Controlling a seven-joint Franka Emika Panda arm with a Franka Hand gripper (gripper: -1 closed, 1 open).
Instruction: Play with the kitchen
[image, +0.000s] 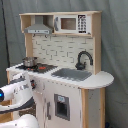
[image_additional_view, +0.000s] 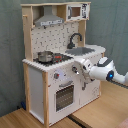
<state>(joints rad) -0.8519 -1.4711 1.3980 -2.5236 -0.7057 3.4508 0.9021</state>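
white kitchen (image_additional_view: 47, 87) front meets the jaws (image_additional_view: 76, 69) beside its knobs.

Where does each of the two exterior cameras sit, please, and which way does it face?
First exterior view: in front of the kitchen, toward its sink end; the arm enters lower left.
Second exterior view: off the stove corner, pot nearest; the arm enters from the right.
Both show the kitchen front, pot and faucet.

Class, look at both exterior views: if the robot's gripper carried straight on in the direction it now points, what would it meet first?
Most likely the front panel of the kitchen, near a red knob below the stovetop. The gripper appears very close already, though depth is unclear.
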